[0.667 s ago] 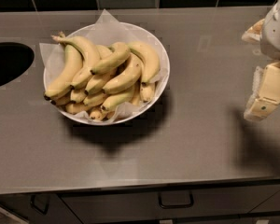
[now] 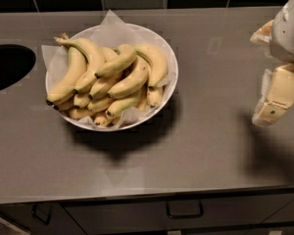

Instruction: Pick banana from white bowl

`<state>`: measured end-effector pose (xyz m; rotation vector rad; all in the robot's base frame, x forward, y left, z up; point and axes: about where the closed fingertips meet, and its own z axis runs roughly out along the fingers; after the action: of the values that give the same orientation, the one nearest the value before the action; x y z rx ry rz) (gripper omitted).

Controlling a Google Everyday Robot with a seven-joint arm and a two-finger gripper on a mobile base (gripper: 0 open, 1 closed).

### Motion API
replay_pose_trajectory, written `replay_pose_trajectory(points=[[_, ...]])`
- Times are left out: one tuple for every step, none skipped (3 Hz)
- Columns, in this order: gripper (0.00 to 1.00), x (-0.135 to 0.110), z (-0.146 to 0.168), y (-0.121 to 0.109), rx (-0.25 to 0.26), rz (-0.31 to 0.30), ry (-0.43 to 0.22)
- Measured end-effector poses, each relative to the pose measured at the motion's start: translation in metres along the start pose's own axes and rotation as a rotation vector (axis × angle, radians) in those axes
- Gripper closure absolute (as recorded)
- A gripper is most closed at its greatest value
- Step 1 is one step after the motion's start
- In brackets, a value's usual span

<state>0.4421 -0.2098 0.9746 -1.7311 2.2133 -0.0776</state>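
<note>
The white bowl (image 2: pixel 162 47), lined with crinkled white paper, stands on the grey counter left of centre. It is heaped with yellow bananas. A short curved banana (image 2: pixel 116 62) with a faint green tinge lies on top of the heap, and a longer green-stemmed bunch lies to its left. My gripper (image 2: pixel 265 68) hangs at the far right edge, above the counter and well to the right of the bowl. Its cream fingers (image 2: pixel 278 96) stand apart, with nothing between them.
A dark round opening (image 2: pixel 7 65) is cut into the counter at the left edge. Dark tiles run along the back. Below the counter's front edge are drawers with dark handles (image 2: pixel 184 210).
</note>
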Motion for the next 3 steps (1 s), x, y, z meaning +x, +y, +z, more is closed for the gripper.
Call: replay_pose_trajectory(points=[[0.00,-0.028,0.017,0.000,-0.054,-0.047,-0.058],[0.00,-0.075,0.032,0.004,-0.107,-0.152,-0.143],[0.00,-0.075,0.032,0.004,-0.107,-0.152,-0.143]])
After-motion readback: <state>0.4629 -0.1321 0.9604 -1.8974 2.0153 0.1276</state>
